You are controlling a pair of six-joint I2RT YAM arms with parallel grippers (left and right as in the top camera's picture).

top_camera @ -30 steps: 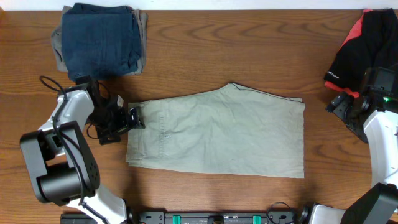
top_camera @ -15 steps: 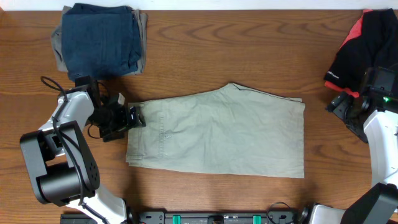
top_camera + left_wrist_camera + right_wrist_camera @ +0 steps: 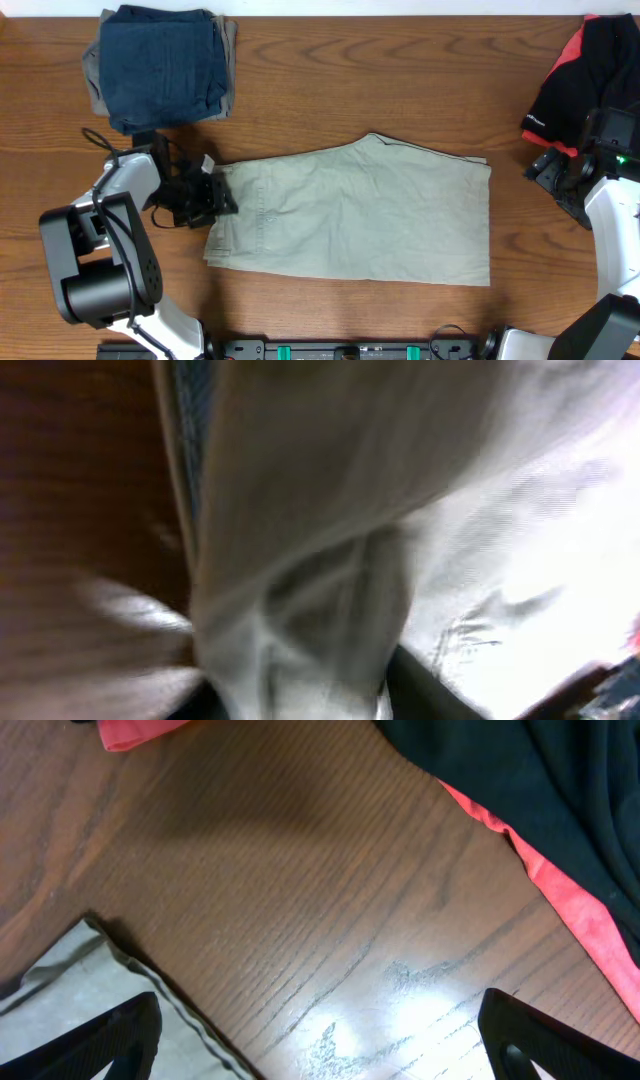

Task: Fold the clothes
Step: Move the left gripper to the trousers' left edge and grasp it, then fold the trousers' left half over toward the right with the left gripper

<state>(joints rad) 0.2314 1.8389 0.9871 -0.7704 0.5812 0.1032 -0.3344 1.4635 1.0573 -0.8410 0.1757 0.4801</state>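
The clothes are light beige shorts, spread flat across the middle of the table with the waistband to the left. My left gripper sits at the waistband's left edge. In the left wrist view, bunched beige fabric fills the gap between the dark fingers, and the left gripper is still closing on it. My right gripper hovers off the shorts' far right corner. In the right wrist view it stands wide open over bare wood, with the shorts' corner beside its left finger.
A folded dark blue denim garment lies on a grey one at the back left. A black and red garment is heaped at the back right, also seen in the right wrist view.
The left gripper has slid right onto the waistband edge and is closing on the fabric, which has bunched slightly. The right arm has not moved.
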